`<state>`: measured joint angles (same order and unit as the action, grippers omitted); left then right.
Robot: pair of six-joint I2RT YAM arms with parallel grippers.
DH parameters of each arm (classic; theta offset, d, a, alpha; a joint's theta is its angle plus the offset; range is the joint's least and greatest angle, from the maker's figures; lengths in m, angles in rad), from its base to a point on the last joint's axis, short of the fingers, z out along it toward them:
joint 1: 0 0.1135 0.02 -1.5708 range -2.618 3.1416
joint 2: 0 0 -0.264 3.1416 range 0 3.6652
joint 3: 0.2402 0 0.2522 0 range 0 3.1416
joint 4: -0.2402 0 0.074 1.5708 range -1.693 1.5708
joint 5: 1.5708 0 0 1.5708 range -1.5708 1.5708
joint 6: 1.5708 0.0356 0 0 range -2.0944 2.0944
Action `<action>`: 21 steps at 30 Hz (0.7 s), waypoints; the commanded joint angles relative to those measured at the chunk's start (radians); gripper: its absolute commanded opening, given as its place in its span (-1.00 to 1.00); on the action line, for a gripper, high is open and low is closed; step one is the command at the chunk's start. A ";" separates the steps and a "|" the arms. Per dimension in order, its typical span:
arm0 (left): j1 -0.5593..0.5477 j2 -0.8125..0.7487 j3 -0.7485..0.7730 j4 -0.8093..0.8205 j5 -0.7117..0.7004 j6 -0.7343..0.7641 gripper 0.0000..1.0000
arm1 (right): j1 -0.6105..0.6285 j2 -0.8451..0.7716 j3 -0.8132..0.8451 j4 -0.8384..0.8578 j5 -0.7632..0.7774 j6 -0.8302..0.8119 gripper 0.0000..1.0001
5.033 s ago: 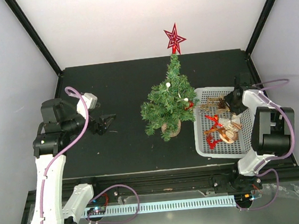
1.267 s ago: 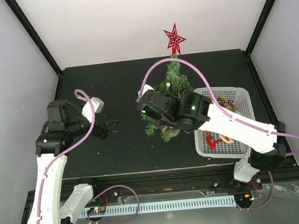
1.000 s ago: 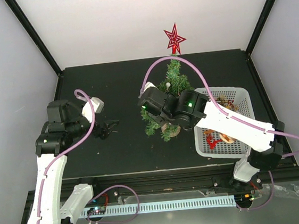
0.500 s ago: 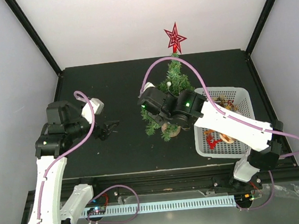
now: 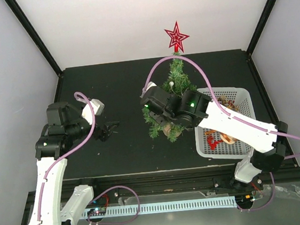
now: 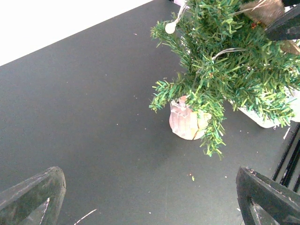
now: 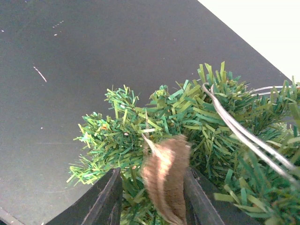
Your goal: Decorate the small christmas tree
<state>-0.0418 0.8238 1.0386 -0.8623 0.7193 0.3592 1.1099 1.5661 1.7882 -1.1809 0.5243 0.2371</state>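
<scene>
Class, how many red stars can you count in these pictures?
1: the red star tops the small christmas tree. The right arm hides part of the white basket, so others may lie there.

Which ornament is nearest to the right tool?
The brown fuzzy ornament, lying on the small christmas tree between the fingers of the right tool. The red star tops it; the white ball sits on another branch.

The white left arm (image 5: pixel 49 171) is folded, its black two-finger tool (image 5: pixel 108 130) spread wide (hovering high); the white right arm (image 5: pixel 237 125) stretches leftward, its black tool (image 7: pixel 152 197) partly parted.
</scene>
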 commanded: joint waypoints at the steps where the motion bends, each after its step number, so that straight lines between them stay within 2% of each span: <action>1: -0.006 -0.011 0.000 0.012 -0.008 0.001 0.98 | -0.004 -0.052 0.013 0.021 -0.038 0.025 -0.25; 21: -0.006 0.004 0.009 0.007 -0.008 0.003 0.98 | -0.004 -0.138 0.010 0.114 -0.154 0.045 -0.25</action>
<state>-0.0418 0.8268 1.0386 -0.8627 0.7170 0.3592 1.1099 1.4822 1.7882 -1.1225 0.3973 0.2687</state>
